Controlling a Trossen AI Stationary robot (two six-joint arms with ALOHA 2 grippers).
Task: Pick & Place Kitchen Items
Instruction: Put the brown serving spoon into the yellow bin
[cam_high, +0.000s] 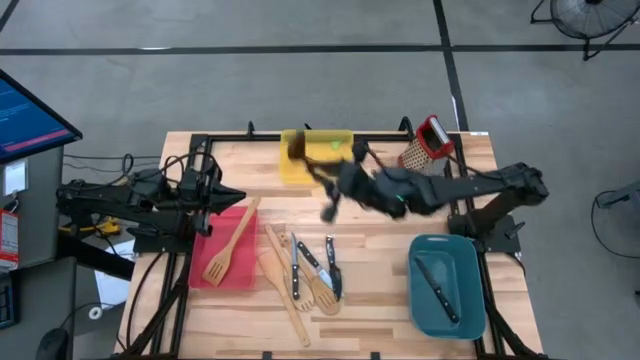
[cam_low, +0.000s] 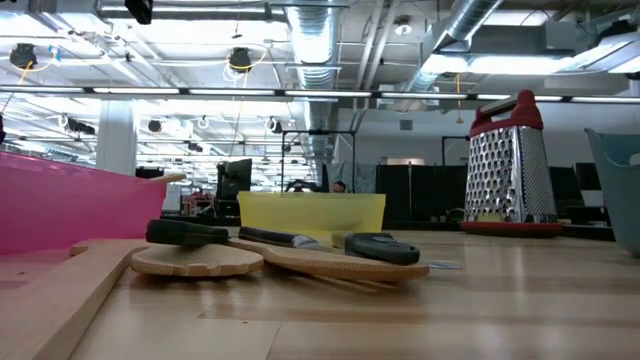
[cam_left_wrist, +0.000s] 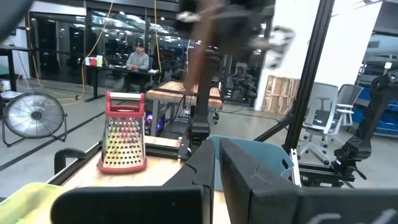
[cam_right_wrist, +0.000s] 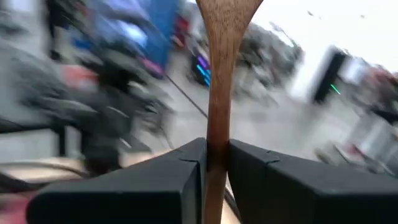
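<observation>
Right gripper (cam_right_wrist: 211, 163) is clamped on the handle of a dark brown wooden spoon (cam_right_wrist: 219, 74), held in the air over the worktop (cam_high: 385, 270) near the yellow bin (cam_high: 318, 142); arm is blurred in the high view. Left gripper (cam_left_wrist: 214, 171) is closed w/ nothing in it, parked at the left edge beside the red bin (cam_high: 238, 262), which holds a pale slotted turner (cam_high: 226, 250). Knives and wooden utensils (cam_high: 305, 272) lie mid-worktop. One knife (cam_high: 438, 288) is in the teal bin (cam_high: 470, 312). Grater (cam_high: 428, 140) stands at the back.
</observation>
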